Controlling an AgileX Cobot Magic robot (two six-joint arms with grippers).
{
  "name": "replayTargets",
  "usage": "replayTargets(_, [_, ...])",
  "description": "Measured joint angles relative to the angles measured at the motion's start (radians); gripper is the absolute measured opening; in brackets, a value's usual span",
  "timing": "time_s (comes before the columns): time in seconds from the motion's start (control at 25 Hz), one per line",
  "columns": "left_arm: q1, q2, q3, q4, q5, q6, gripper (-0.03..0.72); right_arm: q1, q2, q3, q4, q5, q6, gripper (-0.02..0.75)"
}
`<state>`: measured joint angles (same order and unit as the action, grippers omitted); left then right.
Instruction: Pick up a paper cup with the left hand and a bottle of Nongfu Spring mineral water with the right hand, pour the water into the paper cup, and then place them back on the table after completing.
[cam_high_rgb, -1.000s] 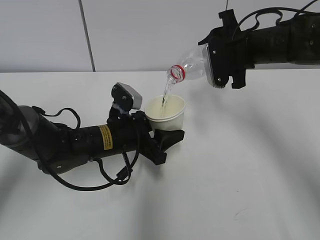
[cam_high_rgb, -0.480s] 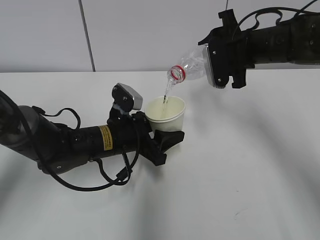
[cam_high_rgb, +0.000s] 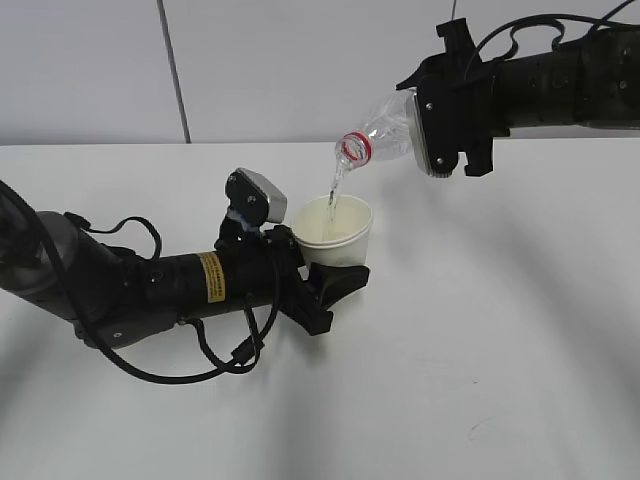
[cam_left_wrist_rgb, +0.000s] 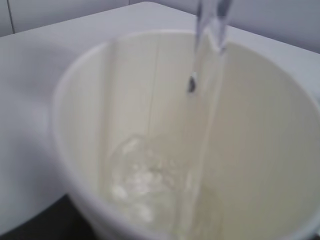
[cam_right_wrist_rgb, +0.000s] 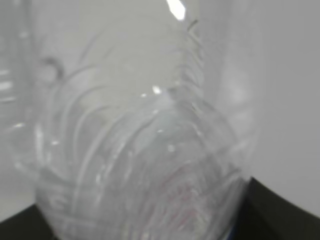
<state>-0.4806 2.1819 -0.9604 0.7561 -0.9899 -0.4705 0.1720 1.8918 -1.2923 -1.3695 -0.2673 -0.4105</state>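
A white paper cup (cam_high_rgb: 333, 230) is held upright just above the table (cam_high_rgb: 500, 350) by my left gripper (cam_high_rgb: 322, 264), which is shut on its lower wall. Above and to the right, my right gripper (cam_high_rgb: 446, 118) is shut on the clear bottle (cam_high_rgb: 384, 133), tilted with its red-ringed neck down toward the cup. A thin stream of water (cam_high_rgb: 333, 190) falls from the bottle mouth into the cup. In the left wrist view the cup's inside (cam_left_wrist_rgb: 265, 130) fills the frame, with the stream (cam_left_wrist_rgb: 205, 100) landing in a shallow pool (cam_left_wrist_rgb: 145, 185). The right wrist view is filled by the bottle's ribbed body (cam_right_wrist_rgb: 140, 150).
The white tabletop spreads all round both arms, and a pale wall (cam_high_rgb: 300, 60) stands behind it. The left arm's black cable (cam_high_rgb: 225, 360) loops down onto the table below the forearm.
The stream keeps running into the cup. The left arm and cup have stayed in place. The bottle holds the same tilt.
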Motion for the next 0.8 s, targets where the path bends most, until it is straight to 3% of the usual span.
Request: replayTargets(0.8, [0.0,0.0,0.0,0.003,0.004,0.0,0.397,0.0,0.0,0.0,0.0,0.0,-0.002,0.421])
